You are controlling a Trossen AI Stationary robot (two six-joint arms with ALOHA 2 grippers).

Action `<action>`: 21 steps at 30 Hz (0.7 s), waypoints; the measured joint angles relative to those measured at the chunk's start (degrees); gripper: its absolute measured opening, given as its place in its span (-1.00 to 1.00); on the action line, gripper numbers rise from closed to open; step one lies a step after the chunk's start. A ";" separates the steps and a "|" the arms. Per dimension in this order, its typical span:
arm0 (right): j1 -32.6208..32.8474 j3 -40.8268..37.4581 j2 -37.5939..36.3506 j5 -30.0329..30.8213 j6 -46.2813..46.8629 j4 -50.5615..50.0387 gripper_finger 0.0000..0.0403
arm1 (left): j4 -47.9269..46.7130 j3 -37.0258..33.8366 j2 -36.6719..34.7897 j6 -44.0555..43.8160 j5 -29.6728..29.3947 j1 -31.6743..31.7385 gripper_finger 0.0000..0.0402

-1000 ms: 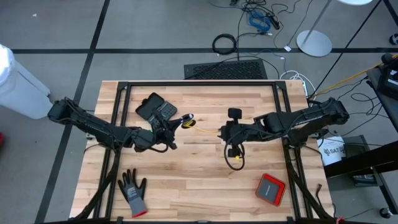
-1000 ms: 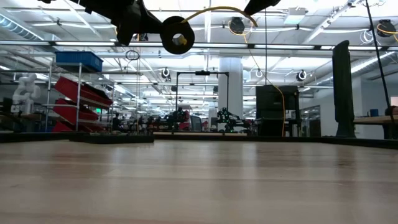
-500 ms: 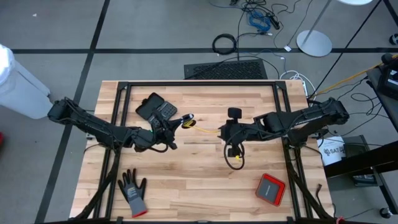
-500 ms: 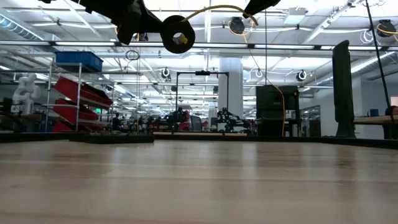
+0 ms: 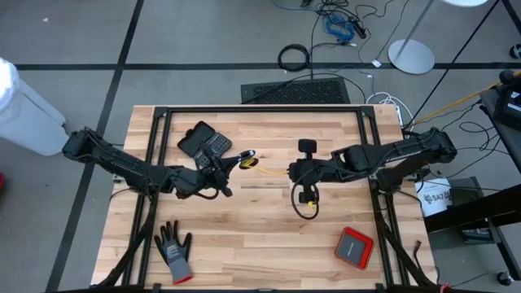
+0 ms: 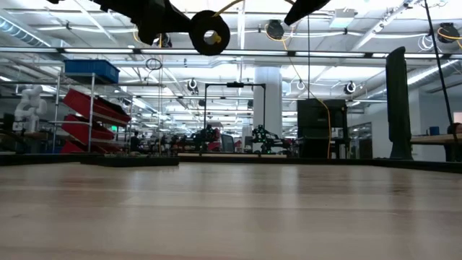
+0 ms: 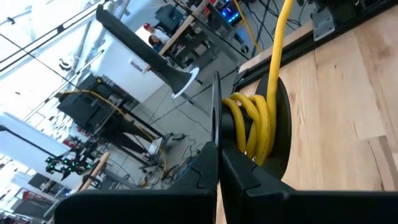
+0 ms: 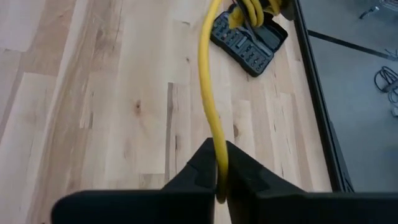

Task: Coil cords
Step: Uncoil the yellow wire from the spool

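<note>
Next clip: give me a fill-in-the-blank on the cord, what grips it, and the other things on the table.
1. The right gripper has its jaws shut on the ____ cord.
2. The left gripper is shut at the black round part where the cord is ____.
3. The grey glove lies near the ____ arm.
4. The red case lies on the ____ tabletop.

Missing words: yellow; coiled; left; wooden

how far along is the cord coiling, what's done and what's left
Done: several turns of the yellow cord already sit wound on the black round part, which the left gripper holds shut above the table.

In hand: the right gripper is shut on the straight run of cord leading to that coil.

Left: the cord between the two grippers is still unwound, so more winding likely remains.
</note>
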 joint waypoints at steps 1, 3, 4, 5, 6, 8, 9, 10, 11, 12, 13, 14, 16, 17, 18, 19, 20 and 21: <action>0.01 -0.02 0.00 0.00 -0.25 0.00 -0.99 | 0.00 0.00 0.00 0.02 0.00 0.00 -0.99; 0.02 -0.02 0.00 0.00 -0.50 0.00 -0.99 | 0.00 0.00 0.00 0.02 0.00 0.00 -0.99; 0.02 -0.02 0.00 0.00 -0.44 0.02 -0.99 | 0.00 0.00 0.00 0.02 0.00 0.00 -0.99; 0.02 -0.02 0.00 0.00 -0.28 0.02 -0.99 | 0.00 0.00 0.00 0.02 0.00 0.00 -0.99; 0.02 -0.02 0.00 0.00 -0.15 0.02 -0.99 | -0.02 0.00 0.00 0.02 0.00 0.00 -0.99; 0.02 -0.02 0.00 0.00 0.29 0.17 -0.98 | -0.01 0.00 0.00 0.02 0.00 0.00 -0.99; 0.02 -0.02 0.00 0.00 0.40 0.39 -0.98 | -0.05 0.00 0.00 0.02 0.00 0.00 -0.99; 0.10 -0.02 0.00 -0.01 0.44 0.61 -0.97 | -0.12 0.00 0.00 0.02 0.00 0.00 -0.99; 0.21 -0.02 0.00 0.00 0.45 0.70 -0.95 | -0.20 0.00 0.00 0.04 0.00 0.00 -0.99; 0.33 -0.02 0.00 0.00 0.46 0.72 -0.93 | -0.26 0.00 0.00 0.02 0.00 0.00 -0.99; 0.48 -0.02 0.00 0.00 0.46 0.76 -0.89 | -0.40 0.00 0.00 0.04 0.00 0.00 -0.99; 0.54 -0.02 0.00 0.00 0.42 0.84 -0.85 | -0.58 0.00 0.00 0.04 0.00 0.00 -0.99; 0.59 -0.02 0.00 0.00 0.42 1.28 -0.76 | -0.65 0.00 0.00 0.04 -0.02 0.00 -0.99; 0.59 -0.02 0.00 0.00 0.42 1.43 -0.70 | -0.63 0.00 0.00 0.04 -0.02 0.00 -0.99; 0.59 -0.02 0.00 0.00 0.40 1.52 -0.65 | -0.63 0.00 0.00 0.04 -0.02 0.00 -0.99; 0.57 -0.02 0.00 0.00 0.40 1.63 -0.60 | -0.63 0.00 0.00 0.04 -0.02 0.00 -0.99; 0.57 -0.02 0.00 0.00 0.40 1.73 -0.57 | -0.63 0.00 0.00 0.04 -0.02 0.00 -0.99; 0.57 -0.02 0.00 0.00 0.38 1.75 -0.54 | -0.63 0.00 0.00 0.04 -0.02 0.00 -0.99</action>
